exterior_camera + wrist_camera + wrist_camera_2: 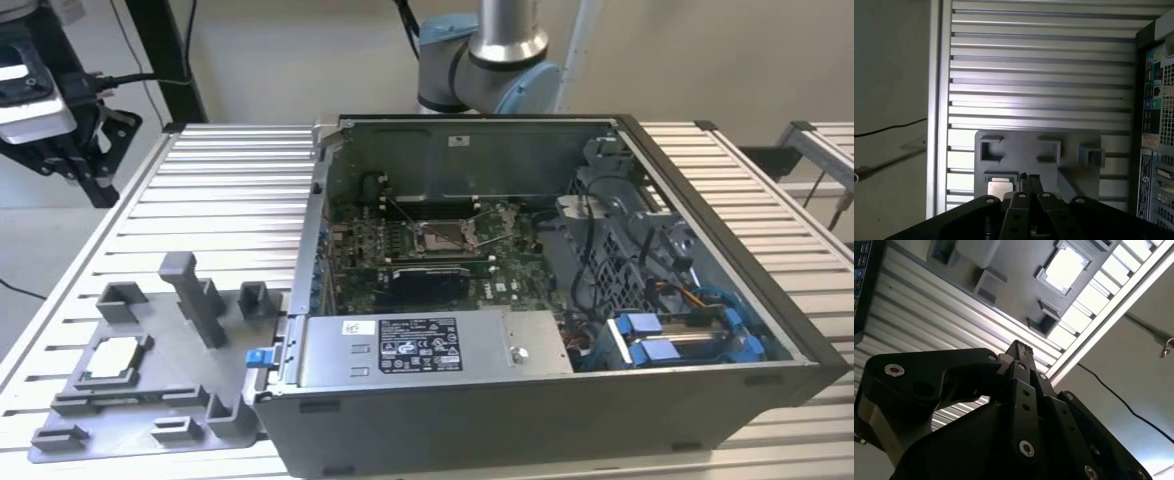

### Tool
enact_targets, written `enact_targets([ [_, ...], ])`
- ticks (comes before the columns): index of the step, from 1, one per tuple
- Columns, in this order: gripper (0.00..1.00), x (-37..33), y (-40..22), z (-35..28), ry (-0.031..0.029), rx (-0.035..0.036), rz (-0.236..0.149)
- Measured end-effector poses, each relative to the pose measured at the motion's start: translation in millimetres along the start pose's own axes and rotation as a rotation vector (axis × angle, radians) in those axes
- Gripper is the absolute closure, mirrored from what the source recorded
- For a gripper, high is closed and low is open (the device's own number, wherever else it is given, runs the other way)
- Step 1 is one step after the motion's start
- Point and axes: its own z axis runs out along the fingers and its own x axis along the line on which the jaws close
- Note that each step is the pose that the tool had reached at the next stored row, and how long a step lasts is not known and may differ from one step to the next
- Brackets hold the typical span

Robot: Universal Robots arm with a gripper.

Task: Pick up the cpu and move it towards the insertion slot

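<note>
Here, the small silvery square cpu (114, 357) lies untouched in a grey plastic fixture tray (167, 395) at the ribbed metal worktop's (227, 190) corner, on the exterior view's left. The black tool (1029, 176) is well apart from the cpu, its fingers narrow together and holding nothing. The metal-framed insertion slot (441, 237) sits on the green motherboard (514, 280) inside the open computer case (534, 410).

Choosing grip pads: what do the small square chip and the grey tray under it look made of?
The small square cpu looks metal-topped: pale silvery, catching light brightly in the second wrist view. The grey fixture tray is probably matte plastic: uniform grey, blocky raised walls, no glare.
</note>
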Motion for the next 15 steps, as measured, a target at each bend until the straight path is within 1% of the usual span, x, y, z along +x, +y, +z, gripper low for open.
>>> enact_targets([
  [15,1.0,8.8,-17.3,-0.5,-0.0001,0.0,0.0],
])
